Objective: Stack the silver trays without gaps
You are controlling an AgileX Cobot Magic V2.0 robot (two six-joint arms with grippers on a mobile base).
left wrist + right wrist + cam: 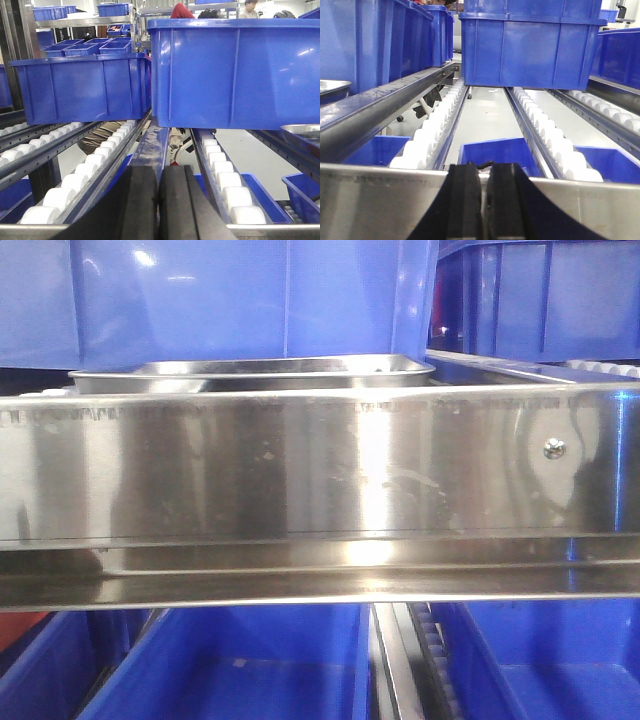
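Observation:
A silver tray point(250, 374) lies on the shelf behind the steel rail, in front of a blue bin; only its rim and near wall show. A tray's rim also shows at the right edge of the left wrist view point(306, 133) and at the left edge of the right wrist view point(332, 87). My left gripper point(159, 172) is shut and empty, its black fingers pointing along the roller lane, left of that tray. My right gripper point(484, 172) is shut and empty, at the steel rail, to the right of the tray. Neither gripper shows in the front view.
A polished steel shelf rail point(320, 475) with a screw point(553, 448) spans the front. Blue bins point(235, 70) point(530, 47) sit further along the white roller lanes point(95, 160) point(550, 135). More blue bins point(250, 665) stand on the level below.

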